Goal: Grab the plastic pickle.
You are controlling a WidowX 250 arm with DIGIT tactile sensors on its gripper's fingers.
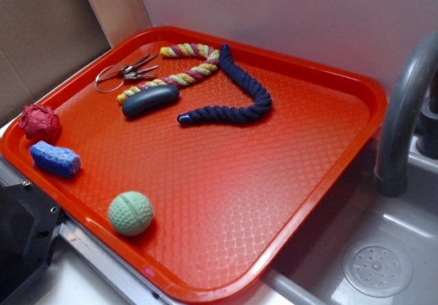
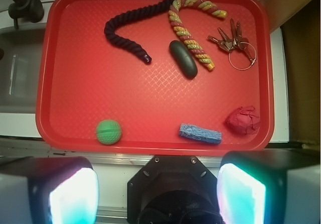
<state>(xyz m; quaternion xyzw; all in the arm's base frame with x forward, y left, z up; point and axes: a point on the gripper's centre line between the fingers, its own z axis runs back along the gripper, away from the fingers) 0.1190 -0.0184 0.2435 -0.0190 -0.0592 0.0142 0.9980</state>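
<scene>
The gripper (image 2: 156, 194) hangs high above the near edge of the tray (image 2: 150, 146), its two fingers spread wide at the bottom corners of the wrist view, with nothing between them. All of it sits well apart from the pickle (image 2: 183, 59), which lies flat on the tray's far half, up the wrist view and slightly right of the gripper's centre line. Taking the pickle as the landmark: its long axis runs from upper left to lower right in the wrist view, a moderate slant off the up-down line. The striped rope (image 2: 190, 40) lies along its right flank, close enough that I cannot tell whether they touch; the navy rope (image 2: 125, 30) ends a little to its left; the keys (image 2: 233, 43) lie beyond the striped rope. Nearer the gripper than the pickle are a green ball (image 2: 109, 131), a blue block (image 2: 200, 133) and a red ball (image 2: 243, 120). The coming move probably needs a long forward reach, a descent, and a wrist turn so the fingers straddle the short width, one finger slipping down on the striped-rope side.
</scene>
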